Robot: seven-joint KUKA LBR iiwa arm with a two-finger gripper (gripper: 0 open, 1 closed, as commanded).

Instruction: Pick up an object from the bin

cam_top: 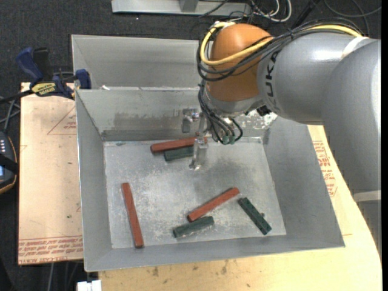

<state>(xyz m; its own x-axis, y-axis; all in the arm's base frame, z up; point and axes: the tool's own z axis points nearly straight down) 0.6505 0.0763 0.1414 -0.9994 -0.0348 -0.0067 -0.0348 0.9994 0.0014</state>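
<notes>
**binwatcher:** Gripper (196, 162) hanging low at 12 o'clock of the bin (91, 180), right at the 3 o'clock ends of the back red stick (171, 145) and the back green stick (179, 154). Any guess why there?

**kuka_fan:** Probably down to that pair lying flat, side by side and touching, close under the back wall. Coming in at the free ends, away from the wall: more room to get round one of them, at a guess. Open or closed? Can't tell from here, too much wrist in the way. Nothing visibly clamped, so not calling it a hold. Most likely target: one of those two.

**binwatcher:** Count?

**kuka_fan:** Three red, three dark green, six sticks total.
- **Red:** the back one, the left red stick (132, 216) running 12 to 6 near the 9 o'clock wall, and the diagonal red stick (213, 204) around 5 o'clock.
- **Green:** the back one, the bottom green stick (193, 227) at 6 o'clock just beside the diagonal's lower end, and the right green stick (253, 215) at 4 o'clock near its upper end.

All flat, scattered, no heap. Risk with the back pair: dragging both along.
</notes>
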